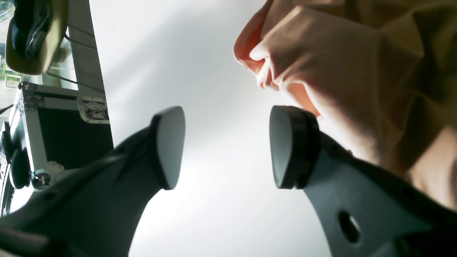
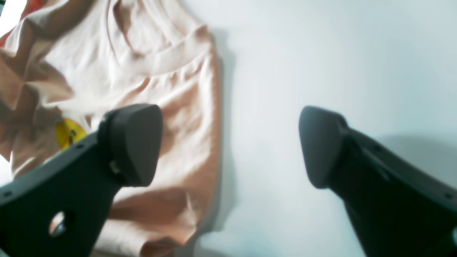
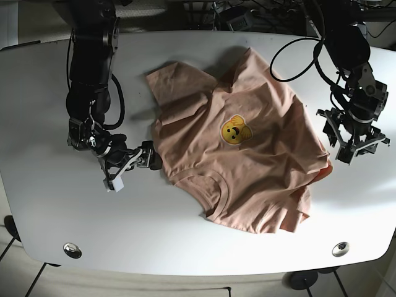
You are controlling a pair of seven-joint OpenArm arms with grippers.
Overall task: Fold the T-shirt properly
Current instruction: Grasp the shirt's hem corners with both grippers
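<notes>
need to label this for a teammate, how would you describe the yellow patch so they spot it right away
On the white table, find the peach T-shirt spread out in the middle. Near its chest sits the yellow smiley-face patch, the only bright print on otherwise plain fabric.

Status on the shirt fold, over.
Left gripper open, empty, at the shirt's edge. Right gripper open, empty, beside the collar side. Shirt spread on table, rumpled, unfolded. Nothing in the way.
</notes>
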